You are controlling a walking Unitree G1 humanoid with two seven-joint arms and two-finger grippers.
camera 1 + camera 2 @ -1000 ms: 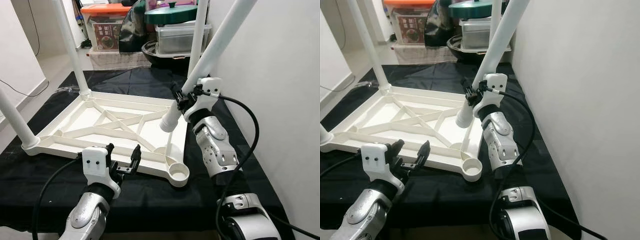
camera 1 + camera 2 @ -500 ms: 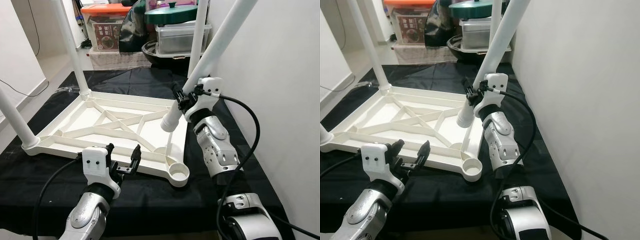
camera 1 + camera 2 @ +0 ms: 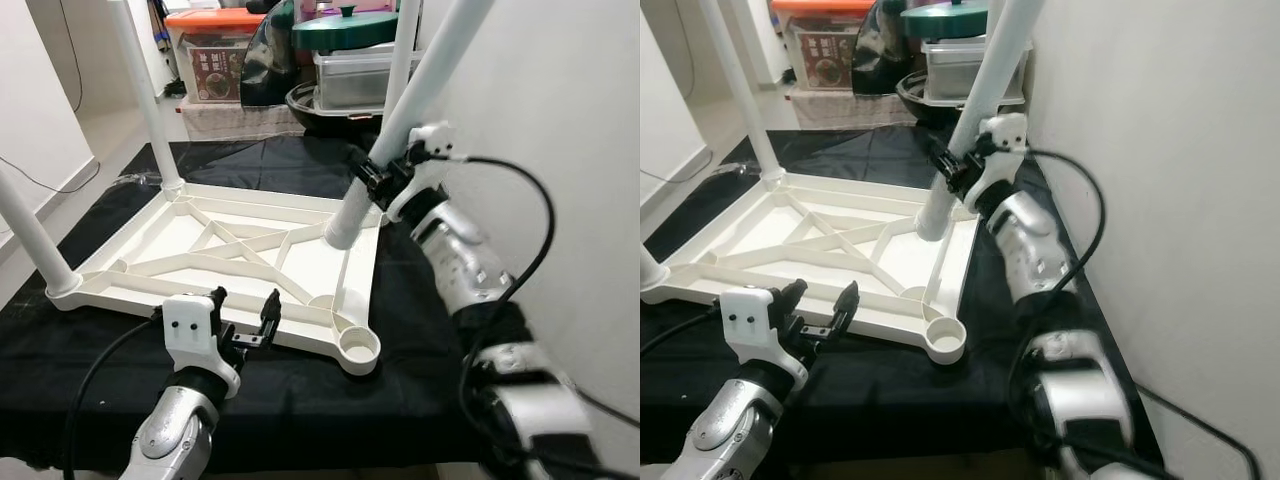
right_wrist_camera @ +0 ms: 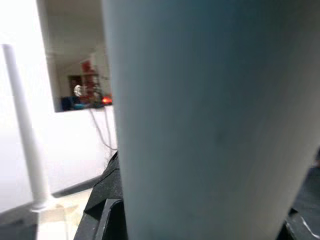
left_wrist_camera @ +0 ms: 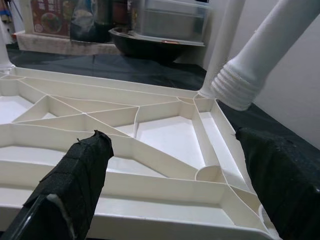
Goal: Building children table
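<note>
Hovering with fingers spread, the left gripper (image 3: pixel 243 318) waits at the near edge of the upturned white tabletop (image 3: pixel 215 252) on the black cloth. Clamped on the fourth leg (image 3: pixel 400 118), the right gripper (image 3: pixel 378 182) has swung it farther from the empty corner socket (image 3: pixel 359 348), so seating it remains undone.

tabletop (image 3: pixel 215 250) on cloth (image 3: pixel 300 385) (bins (image 3: pixel 355 70) behind)

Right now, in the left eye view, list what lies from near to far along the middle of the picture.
Left gripper → white tabletop frame, upside down → black cloth → storage boxes at the back.
</note>
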